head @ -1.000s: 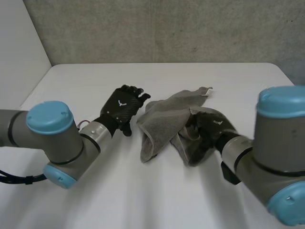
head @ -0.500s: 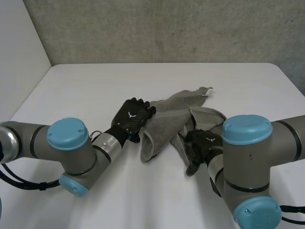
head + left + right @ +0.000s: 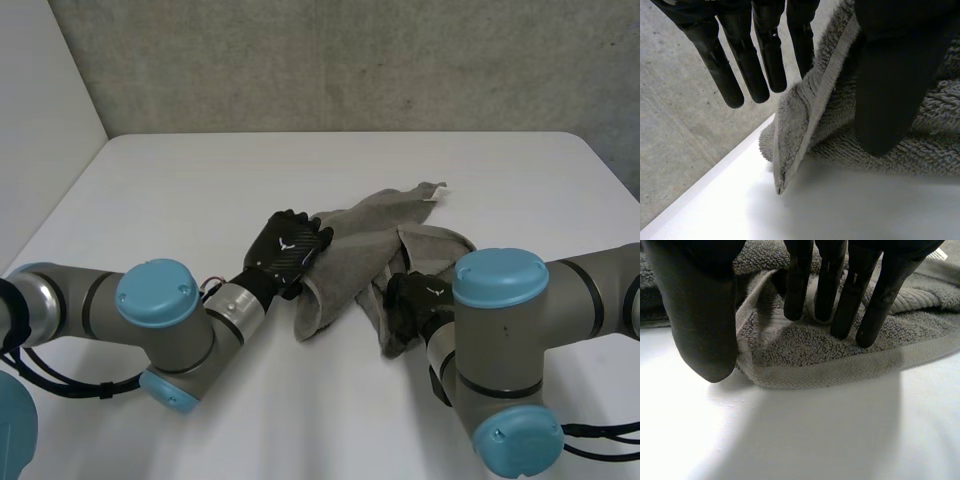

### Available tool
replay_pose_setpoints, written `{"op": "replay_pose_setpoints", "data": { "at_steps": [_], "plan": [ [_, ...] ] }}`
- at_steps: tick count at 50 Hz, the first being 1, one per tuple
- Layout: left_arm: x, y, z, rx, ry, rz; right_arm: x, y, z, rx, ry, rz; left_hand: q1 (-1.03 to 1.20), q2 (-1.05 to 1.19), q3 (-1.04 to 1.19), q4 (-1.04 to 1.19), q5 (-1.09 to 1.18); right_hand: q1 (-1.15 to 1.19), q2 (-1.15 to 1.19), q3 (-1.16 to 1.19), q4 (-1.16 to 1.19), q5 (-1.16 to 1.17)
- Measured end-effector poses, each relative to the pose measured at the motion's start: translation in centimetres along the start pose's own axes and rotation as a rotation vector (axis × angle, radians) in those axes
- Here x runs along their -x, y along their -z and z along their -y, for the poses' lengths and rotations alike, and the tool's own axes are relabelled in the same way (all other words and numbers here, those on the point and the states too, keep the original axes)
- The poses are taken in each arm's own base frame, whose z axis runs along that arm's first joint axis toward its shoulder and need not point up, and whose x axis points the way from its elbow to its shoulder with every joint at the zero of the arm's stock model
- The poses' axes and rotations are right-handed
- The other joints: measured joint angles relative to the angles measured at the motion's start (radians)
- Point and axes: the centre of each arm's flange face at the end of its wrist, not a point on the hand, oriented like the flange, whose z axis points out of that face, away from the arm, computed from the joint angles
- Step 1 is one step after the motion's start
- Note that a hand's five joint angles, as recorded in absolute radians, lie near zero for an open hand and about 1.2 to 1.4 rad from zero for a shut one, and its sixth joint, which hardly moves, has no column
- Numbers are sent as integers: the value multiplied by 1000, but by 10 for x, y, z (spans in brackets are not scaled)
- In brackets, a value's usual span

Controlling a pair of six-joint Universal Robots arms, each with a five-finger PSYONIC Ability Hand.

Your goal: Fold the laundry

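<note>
Grey towel (image 3: 350, 245) lies crumpled on the white desk (image 3: 200, 180), between the two hands.

Left hand (image 3: 288, 248): at the towel's edge nearest that arm. In the left wrist view, the fingers (image 3: 745, 65) are straight and spread. The one nearest the thumb touches a raised hem of the towel (image 3: 840, 130). Thumb (image 3: 890, 75) rests on the pile on the other side of that hem. Hand is released, nothing clamped.

Right hand (image 3: 412, 298): on the towel's opposite edge. In the right wrist view, the fingers (image 3: 842, 295) are straight, with their tips down on a folded ridge of the towel (image 3: 815, 350). Thumb (image 3: 705, 315) stands apart at the hem, above bare desk (image 3: 815, 440). Hand is released, pressing only.
</note>
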Motion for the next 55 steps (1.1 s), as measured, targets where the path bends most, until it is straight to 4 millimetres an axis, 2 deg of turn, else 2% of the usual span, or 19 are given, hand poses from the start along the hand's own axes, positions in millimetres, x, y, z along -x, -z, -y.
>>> {"op": "replay_pose_setpoints", "data": {
  "at_steps": [3, 5, 8, 11, 16, 20, 23, 24, 26, 30, 33, 36, 39, 45, 52, 55],
  "plan": [
    [0, -1, 1, -5, -2, 1, 0, -2, 0, 1, -2, 0, 104, 110, 109, 112, 112, 91, 92, 96, 96, 92],
    [1, -2, 3, -11, -4, 3, 0, -2, 0, 0, -3, 0, 203, 213, 213, 208, 204, 244, 241, 243, 236, 232],
    [3, -4, 7, -23, -9, 10, 1, -2, 3, -8, -9, 1, 426, 425, 424, 427, 427, 575, 566, 542, 558, 564],
    [7, -7, 14, -42, -16, 23, 1, -1, 9, -26, -23, 3, 510, 530, 529, 532, 524, 708, 716, 716, 725, 717],
    [23, -15, 41, -108, -37, 79, 3, 3, 46, -136, -53, 18, 544, 579, 579, 582, 564, 708, 717, 729, 734, 721],
    [55, -25, 88, -218, -69, 194, -4, 7, 109, -319, -55, 7, 552, 587, 587, 590, 567, 708, 717, 729, 734, 721],
    [99, -26, 142, -326, -96, 345, -18, 19, 178, -521, -16, -35, 555, 588, 588, 591, 570, 709, 717, 729, 734, 721],
    [107, -25, 151, -342, -99, 372, -22, 22, 190, -556, -5, -47, 556, 588, 588, 592, 571, 709, 717, 729, 734, 721],
    [138, -19, 185, -393, -111, 475, -37, 38, 239, -700, 49, -106, 557, 589, 589, 593, 572, 712, 717, 729, 734, 721],
    [173, -2, 225, -413, -114, 590, -59, 67, 296, -858, 162, -201, 557, 589, 589, 593, 573, 712, 717, 729, 734, 725],
    [183, 8, 236, -373, -106, 618, -65, 78, 311, -872, 257, -231, 557, 589, 589, 593, 576, 712, 717, 730, 734, 725],
    [185, 13, 236, -318, -96, 617, -65, 79, 309, -825, 330, -225, 561, 589, 589, 593, 576, 712, 717, 731, 734, 725],
    [179, 19, 219, -191, -71, 583, -63, 74, 294, -721, 409, -191, 561, 589, 589, 593, 576, 712, 717, 732, 734, 725],
    [151, 37, 168, 118, -9, 475, -62, 59, 243, -474, 554, -134, 561, 589, 589, 593, 576, 712, 717, 735, 734, 725],
    [127, 65, 127, 376, 26, 388, -69, 54, 202, -294, 750, -149, 561, 589, 589, 593, 576, 712, 717, 735, 734, 725],
    [125, 79, 119, 463, -2, 366, -77, 55, 190, -213, 836, -163, 561, 589, 589, 593, 576, 712, 717, 735, 734, 725]
  ]
}}
